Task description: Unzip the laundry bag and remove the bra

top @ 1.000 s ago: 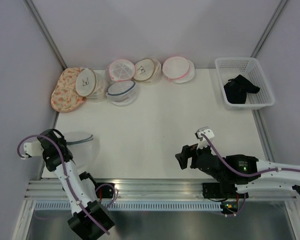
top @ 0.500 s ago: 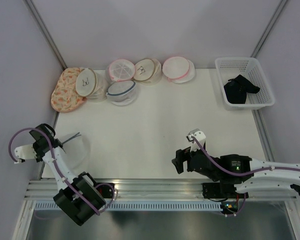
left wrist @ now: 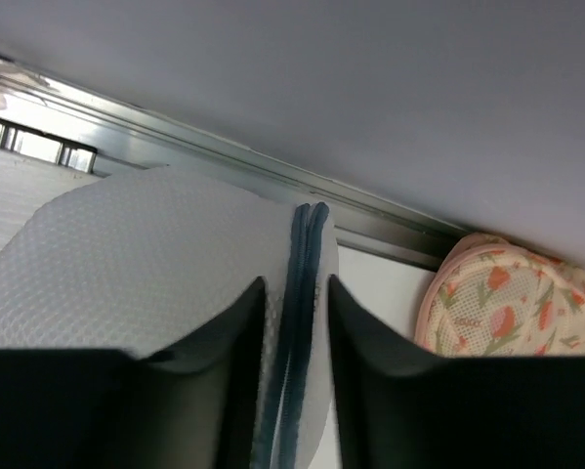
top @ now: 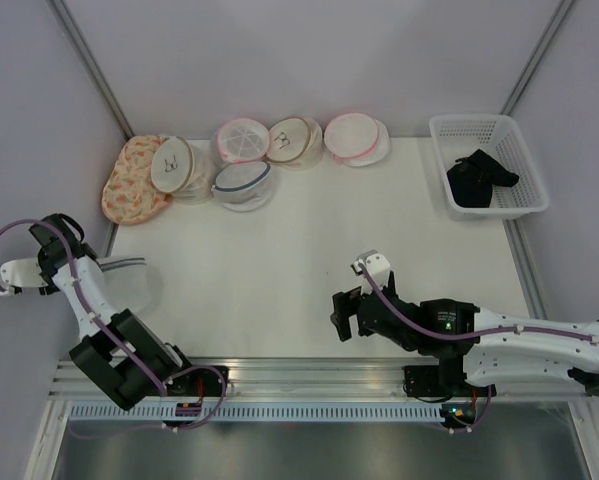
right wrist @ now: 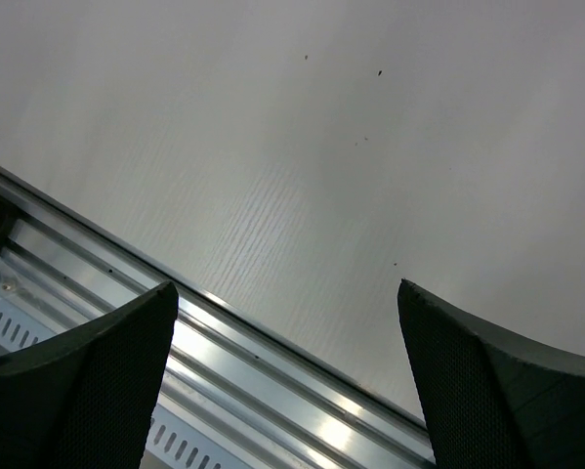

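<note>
Since the black cloth bra (top: pixel 479 180) lies in the white plastic basket (top: pixel 479 121), I think I'm nearly done. My right tool (right wrist: pixel 287 291) is released. My left tool (left wrist: pixel 297 285) sits around the white mesh laundry bag (left wrist: pixel 146 244), but I cannot tell if it grips.

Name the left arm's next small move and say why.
Probably open the left gripper wider and back off the laundry bag: its fingers closely flank the grey-blue zipper rim, no dark fabric shows through the mesh, and the bra lies in the basket.
</note>
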### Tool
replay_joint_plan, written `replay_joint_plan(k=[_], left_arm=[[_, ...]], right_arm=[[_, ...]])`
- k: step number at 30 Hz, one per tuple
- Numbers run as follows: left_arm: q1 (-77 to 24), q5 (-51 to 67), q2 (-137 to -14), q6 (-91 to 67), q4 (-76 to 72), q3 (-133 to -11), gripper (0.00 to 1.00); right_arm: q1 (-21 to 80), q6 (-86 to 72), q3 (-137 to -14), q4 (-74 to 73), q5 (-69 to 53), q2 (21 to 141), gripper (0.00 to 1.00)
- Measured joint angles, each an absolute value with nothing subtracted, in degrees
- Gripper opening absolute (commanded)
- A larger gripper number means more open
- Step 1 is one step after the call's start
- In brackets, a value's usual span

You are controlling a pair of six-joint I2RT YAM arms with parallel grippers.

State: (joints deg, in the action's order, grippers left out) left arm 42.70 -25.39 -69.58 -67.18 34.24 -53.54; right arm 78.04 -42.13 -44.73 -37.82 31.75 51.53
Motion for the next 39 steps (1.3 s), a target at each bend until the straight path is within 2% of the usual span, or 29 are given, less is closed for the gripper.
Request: replay_joint_plan(k=[2, 4, 5, 6, 11, 16, 24, 29, 35, 39], left_arm=[[42.7, -24.49, -69.76, -66.35, 34.06, -54.11, 0.66], [42.74, -23.16, -69.67, -65.6, 34.17, -54.26, 0.76], [42.74, -22.22, -69.65, -65.34, 34.2, -54.39, 0.95], [42.74, -21.45, -69.58, -64.62, 34.2, -54.57, 1.0], [42.72, -13.89, -67.16, -62.65, 33.93, -55.02, 1.0], [39.88, -0.01, -60.18, -58.63, 28.67, -52.34, 1.0], [33.21, 17.91, -48.9, -52.38, 25.91, -43.86, 1.0], [26.98, 26.98, -44.36, -49.12, 24.93, -40.91, 1.0], [14.37, 38.35, -46.24, -43.35, 21.87, -40.66, 1.0], [10.68, 44.29, -44.86, -39.83, 20.62, -39.62, 0.99]], right_arm=[[77.17, -41.65, -44.73, -37.21, 30.98, 52.03, 0.98], [76.42, -41.21, -44.73, -36.88, 30.22, 52.21, 0.98], [76.12, -41.06, -44.73, -36.82, 29.93, 52.21, 0.98], [75.85, -40.84, -44.73, -36.8, 29.67, 52.16, 0.98], [74.13, -40.47, -44.73, -36.8, 29.28, 51.44, 0.98], [71.11, -40.49, -44.73, -36.64, 29.93, 50.46, 0.98], [58.48, -38.57, -45.8, -33.93, 27.68, 51.75, 0.98], [49.89, -35.86, -47.42, -29.93, 21.89, 56.12, 0.98], [38.13, -33.1, -50.37, -24.69, 11.9, 63.81, 0.98], [35.53, -30.55, -56.38, -21.78, 4.49, 72.14, 0.98]])
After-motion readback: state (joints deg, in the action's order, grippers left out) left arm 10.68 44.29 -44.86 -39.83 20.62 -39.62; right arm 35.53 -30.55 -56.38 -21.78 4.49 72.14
